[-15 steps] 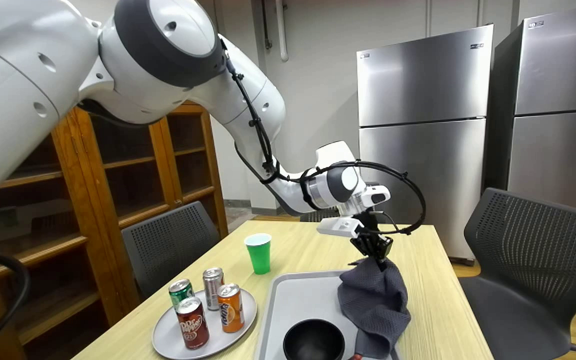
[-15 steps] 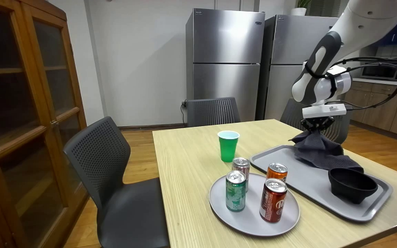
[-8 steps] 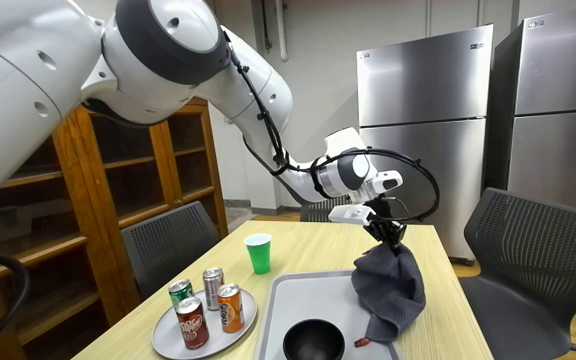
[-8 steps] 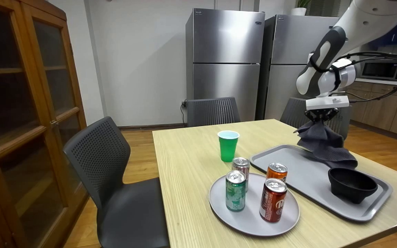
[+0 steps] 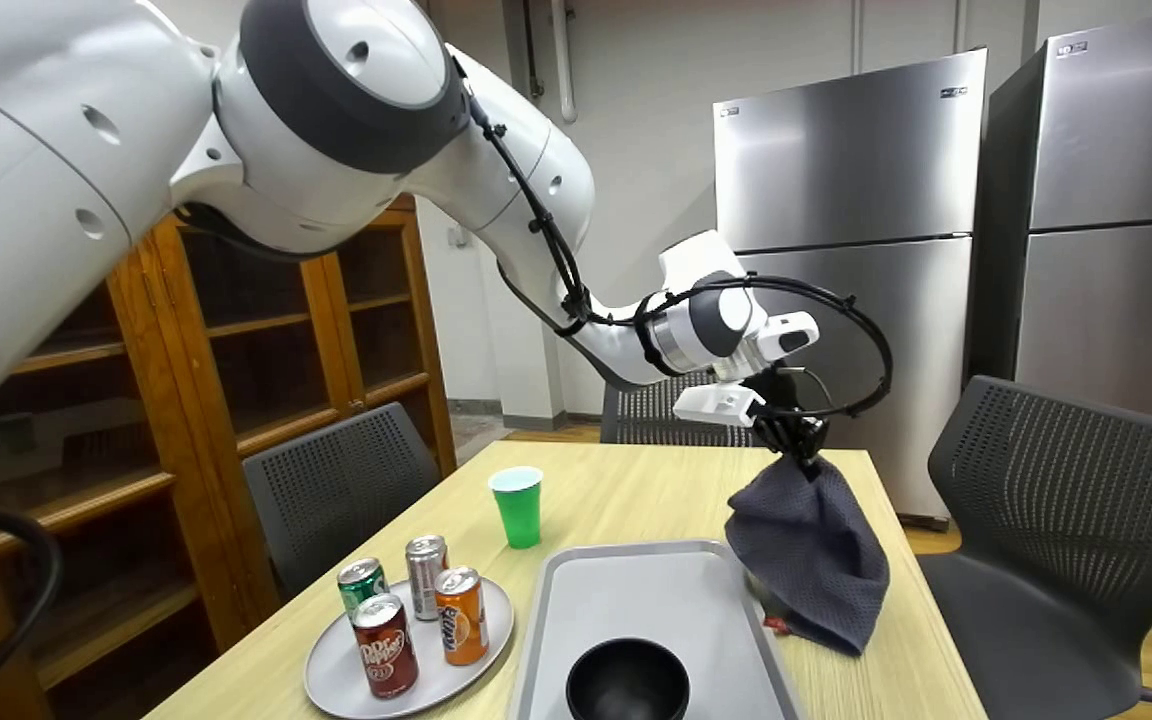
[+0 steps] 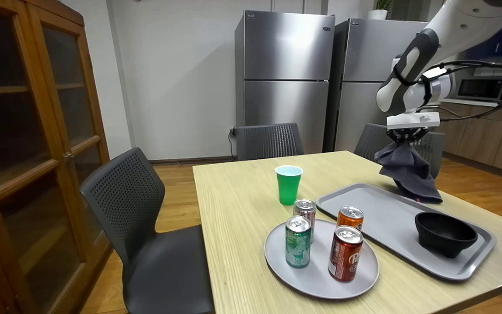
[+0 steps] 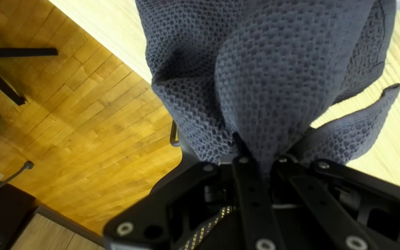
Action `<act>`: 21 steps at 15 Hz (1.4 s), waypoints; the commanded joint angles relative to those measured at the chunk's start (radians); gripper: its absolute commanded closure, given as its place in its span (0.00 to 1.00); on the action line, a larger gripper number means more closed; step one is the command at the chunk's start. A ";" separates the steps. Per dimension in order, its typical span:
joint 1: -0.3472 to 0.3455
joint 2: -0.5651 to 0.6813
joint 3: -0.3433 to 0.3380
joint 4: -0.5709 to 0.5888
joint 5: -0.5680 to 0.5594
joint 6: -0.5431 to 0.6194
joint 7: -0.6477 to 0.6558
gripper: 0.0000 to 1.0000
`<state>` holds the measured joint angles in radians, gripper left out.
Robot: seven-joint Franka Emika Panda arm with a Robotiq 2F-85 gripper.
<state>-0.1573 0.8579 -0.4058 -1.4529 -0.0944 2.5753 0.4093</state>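
Arm (image 5: 521, 150) has risen—stretched over the table (image 5: 616, 490), downturned pincer (image 5: 810, 468) clamped on dark cloth (image 5: 821, 550).

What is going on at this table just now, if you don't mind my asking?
A robot arm has a dark gray cloth pinched in its tool. The cloth hangs from it beside the gray tray, which bears a black bowl. Nearby, four cans stand on a round plate, and a green cup stands on the table.
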 commanded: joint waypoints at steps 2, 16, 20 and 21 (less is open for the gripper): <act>-0.019 0.044 -0.009 0.095 0.008 -0.040 0.036 0.98; -0.078 0.190 -0.003 0.250 0.034 -0.146 0.089 0.98; -0.092 0.236 0.003 0.303 0.049 -0.192 0.093 0.98; -0.095 0.245 0.004 0.313 0.051 -0.203 0.095 0.98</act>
<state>-0.2305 1.0554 -0.4137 -1.2284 -0.0573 2.4384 0.4835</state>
